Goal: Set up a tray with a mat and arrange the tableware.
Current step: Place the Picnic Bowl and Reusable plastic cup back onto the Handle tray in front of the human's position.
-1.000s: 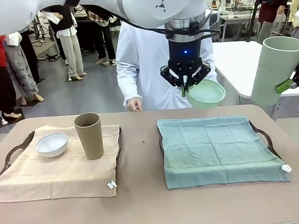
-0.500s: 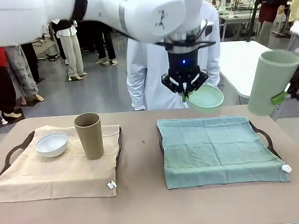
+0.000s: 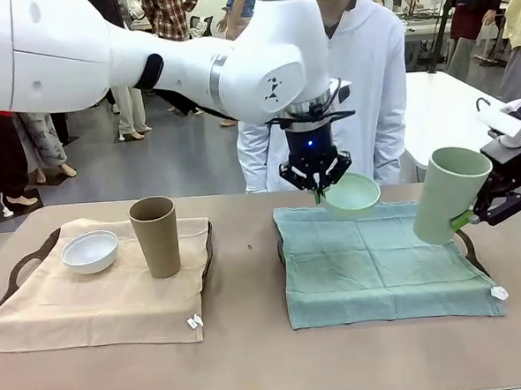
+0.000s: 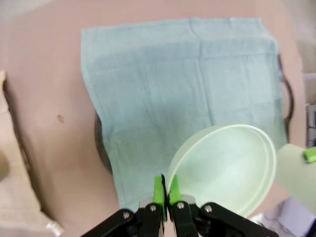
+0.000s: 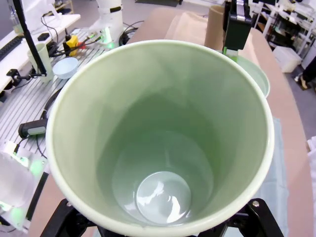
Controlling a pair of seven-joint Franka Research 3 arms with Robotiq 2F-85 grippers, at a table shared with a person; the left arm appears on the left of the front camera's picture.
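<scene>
My left gripper is shut on the rim of the mint green bowl, holding it tilted well above the teal mat. From the left wrist, the pads pinch the bowl over the mat. My right gripper is shut on the pale green cup, which hangs tilted over the mat's right side. The cup's open mouth faces the right wrist camera and hides the fingers. The white bowl and brown cup stand on the beige mat.
Each mat lies on a dark tray with handles. A person in a white coat stands at the far edge behind the bowl. Bare table runs between the two trays and along the front.
The left gripper has lowered the mint bowl toward the teal mat's far edge. The right gripper has brought the pale green cup down and leftward over the mat. The person has straightened up.
</scene>
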